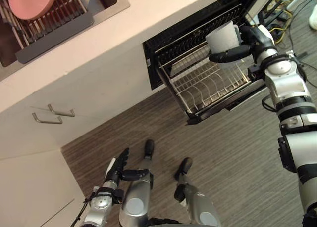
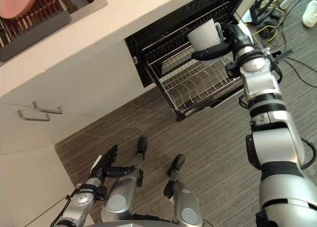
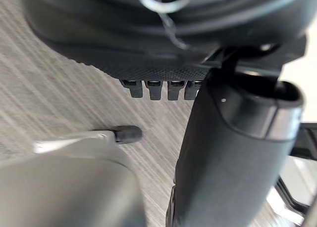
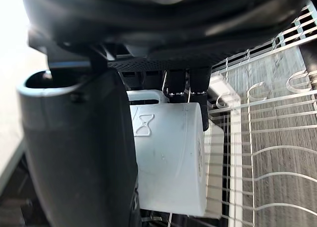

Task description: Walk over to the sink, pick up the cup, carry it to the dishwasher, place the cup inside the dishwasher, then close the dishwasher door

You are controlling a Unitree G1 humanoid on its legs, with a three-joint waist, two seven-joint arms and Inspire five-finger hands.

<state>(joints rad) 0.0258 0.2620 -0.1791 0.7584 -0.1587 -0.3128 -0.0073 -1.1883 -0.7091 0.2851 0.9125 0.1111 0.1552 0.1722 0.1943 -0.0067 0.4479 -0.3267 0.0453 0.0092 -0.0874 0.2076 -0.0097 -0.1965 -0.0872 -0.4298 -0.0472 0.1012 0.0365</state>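
The right hand (image 1: 255,37) grasps the white cup (image 1: 224,36), thumb across the cup's wall and fingers curled at its handle side. The cup hangs just above the wire rack (image 1: 210,86), which is pulled out of the open dishwasher (image 1: 166,41), near the dishwasher's dark mouth and clear of the rack's wires. The left hand (image 1: 118,163) hangs low over the floor (image 1: 233,153), well apart from the dishwasher, fingers straight and released. Left of the dishwasher, a pink plate (image 1: 32,2) lies in the sink (image 1: 106,4) set in the tabletop (image 1: 143,17).
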